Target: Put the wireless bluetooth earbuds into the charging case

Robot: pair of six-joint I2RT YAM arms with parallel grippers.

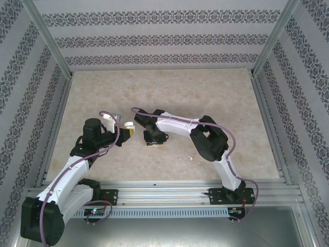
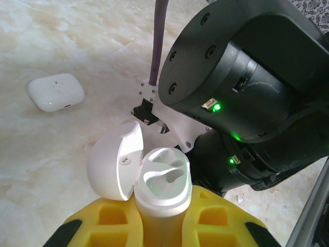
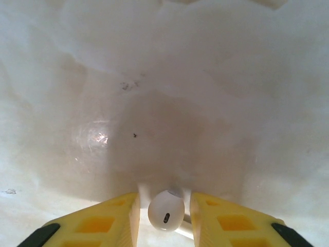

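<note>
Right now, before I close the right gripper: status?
Left gripper shut on open case, both slots empty. Right gripper open, astride earbud on table, gaps both sides. Second case closed, lying apart.

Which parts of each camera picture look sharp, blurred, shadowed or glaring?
Right wrist view: the earbud is sharp, the table beyond it soft, with a shadow ahead of the yellow fingers and a glare patch to its left. Left wrist view: the open case is crisp, the closed case slightly softer. Top external view: even, diffuse light.
</note>
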